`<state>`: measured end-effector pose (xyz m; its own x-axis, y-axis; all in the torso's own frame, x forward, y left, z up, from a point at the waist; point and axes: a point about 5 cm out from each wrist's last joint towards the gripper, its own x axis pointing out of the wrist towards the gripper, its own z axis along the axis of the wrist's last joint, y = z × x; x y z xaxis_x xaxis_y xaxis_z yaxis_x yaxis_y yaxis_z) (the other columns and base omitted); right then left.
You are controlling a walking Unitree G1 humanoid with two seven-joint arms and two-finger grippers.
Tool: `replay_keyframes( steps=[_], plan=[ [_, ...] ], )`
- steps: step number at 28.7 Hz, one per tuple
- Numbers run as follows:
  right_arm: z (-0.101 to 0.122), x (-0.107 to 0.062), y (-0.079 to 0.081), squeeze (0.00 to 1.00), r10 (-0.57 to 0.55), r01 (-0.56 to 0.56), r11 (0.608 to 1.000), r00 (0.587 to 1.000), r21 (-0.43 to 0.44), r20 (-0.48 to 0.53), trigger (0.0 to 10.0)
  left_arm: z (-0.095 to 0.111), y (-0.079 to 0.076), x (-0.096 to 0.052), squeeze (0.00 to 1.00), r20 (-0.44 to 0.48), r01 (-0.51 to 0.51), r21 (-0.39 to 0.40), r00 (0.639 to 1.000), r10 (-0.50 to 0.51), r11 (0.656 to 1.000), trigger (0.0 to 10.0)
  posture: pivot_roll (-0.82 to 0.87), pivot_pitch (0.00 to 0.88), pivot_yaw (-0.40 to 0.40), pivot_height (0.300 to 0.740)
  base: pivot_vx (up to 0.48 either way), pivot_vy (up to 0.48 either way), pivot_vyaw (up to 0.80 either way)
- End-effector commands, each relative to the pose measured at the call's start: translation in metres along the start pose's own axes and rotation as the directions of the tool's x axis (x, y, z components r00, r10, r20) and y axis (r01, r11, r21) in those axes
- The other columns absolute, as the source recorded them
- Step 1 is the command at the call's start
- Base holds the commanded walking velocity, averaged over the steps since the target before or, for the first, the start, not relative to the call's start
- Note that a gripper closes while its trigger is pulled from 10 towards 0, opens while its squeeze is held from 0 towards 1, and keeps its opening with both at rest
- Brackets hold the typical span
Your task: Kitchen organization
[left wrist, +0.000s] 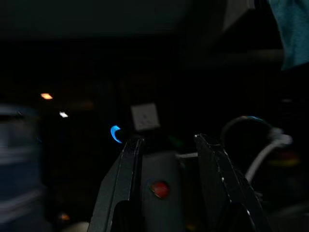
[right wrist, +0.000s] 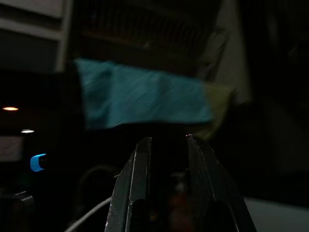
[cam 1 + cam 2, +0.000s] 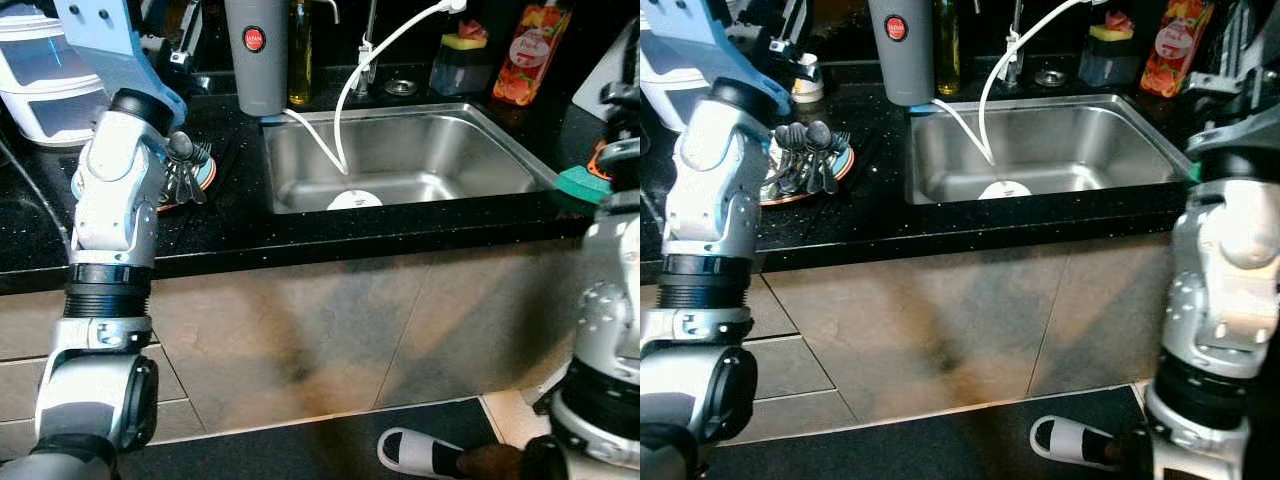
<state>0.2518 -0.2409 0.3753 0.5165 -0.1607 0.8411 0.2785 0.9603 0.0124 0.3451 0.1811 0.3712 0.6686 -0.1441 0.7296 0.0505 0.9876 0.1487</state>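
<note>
**Both arms raised at the sink counter, fingers parted on nothing**

Left eye view: the left arm [image 3: 112, 210] rises over the black counter [image 3: 230, 225], its upper end beside a plate of spoons and forks [image 3: 186, 170]. A steel sink [image 3: 400, 155] with a white drain disc [image 3: 354, 200] lies to that arm's right, a white hose [image 3: 345, 95] looping down into it. Behind the sink's near corner stands a grey canister [image 3: 256, 50] with a red button. A green sponge [image 3: 582, 184] sits on the counter just beside the right arm [image 3: 615, 300]. A slipper [image 3: 418, 452] lies on the dark floor mat.

Right eye view: the cutlery [image 3: 805, 155] rests heaped on the plate, just beside the left arm's upper end.

Left wrist view: the left gripper [image 1: 166, 159] holds its fingers moderately apart with nothing between them; the grey canister's red button [image 1: 160, 189] shows beyond the gap. The scene is dark.

Right wrist view: the right gripper [image 2: 166, 159] has its fingers narrowly parted, gripping nothing. A teal cloth [image 2: 145, 101] hangs blurred beyond the tips.
</note>
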Motion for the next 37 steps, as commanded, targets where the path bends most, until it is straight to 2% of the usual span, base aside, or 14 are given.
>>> replay_keyframes(
  steps=[1, 3, 7, 10, 16, 19, 37],
  plan=[
    [0.003, 0.002, -0.006, 0.00, -0.015, 0.015, 1.000, 1.000, -0.017, 0.022, 10.0, 0.009, 0.008, 0.003, 0.00, 0.041, -0.024, 0.041, 0.999, 0.023, 0.999, 10.0, -0.02, 0.000, 0.010, 0.740, 0.000, 0.000, 0.00],
    [0.005, 0.004, -0.009, 0.00, -0.017, 0.018, 0.999, 0.999, -0.030, 0.029, 10.0, 0.011, 0.011, 0.003, 0.00, 0.046, -0.040, 0.049, 0.998, 0.037, 0.998, 10.0, -0.02, 0.000, 0.010, 0.740, 0.000, 0.000, 0.00],
    [0.006, 0.005, -0.018, 0.00, -0.023, 0.026, 0.997, 0.999, -0.076, 0.037, 10.0, 0.015, 0.034, 0.004, 0.00, 0.054, -0.117, 0.099, 0.992, 0.112, 0.988, 10.0, -0.02, 0.000, 0.009, 0.740, 0.000, 0.000, 0.00],
    [0.003, 0.004, -0.019, 0.00, -0.025, 0.027, 0.996, 0.999, -0.081, 0.030, 10.0, 0.010, 0.040, 0.002, 0.00, 0.031, -0.146, 0.110, 0.989, 0.143, 0.983, 10.0, -0.01, 0.000, 0.012, 0.740, 0.000, 0.000, 0.00],
    [-0.003, 0.002, -0.015, 0.00, -0.013, 0.013, 0.997, 1.000, -0.075, 0.013, 10.0, 0.003, 0.037, -0.001, 0.00, 0.013, -0.138, 0.132, 0.990, 0.138, 0.982, 10.0, -0.01, 0.000, 0.011, 0.740, 0.000, 0.000, 0.00],
    [-0.006, 0.000, -0.011, 0.00, 0.000, 0.000, 0.997, 1.000, -0.076, 0.002, 10.0, -0.002, 0.036, -0.004, 0.00, 0.006, -0.136, 0.137, 0.991, 0.137, 0.981, 10.0, -0.01, 0.000, 0.011, 0.740, 0.472, 0.000, 0.00],
    [-0.007, -0.002, -0.014, 0.00, -0.013, 0.013, 0.996, 1.000, -0.091, -0.003, 10.0, -0.006, 0.036, -0.003, 0.00, -0.004, -0.133, 0.152, 0.991, 0.135, 0.979, 10.0, -0.01, 0.000, 0.019, 0.740, 0.480, 0.000, 0.00]
  ],
)
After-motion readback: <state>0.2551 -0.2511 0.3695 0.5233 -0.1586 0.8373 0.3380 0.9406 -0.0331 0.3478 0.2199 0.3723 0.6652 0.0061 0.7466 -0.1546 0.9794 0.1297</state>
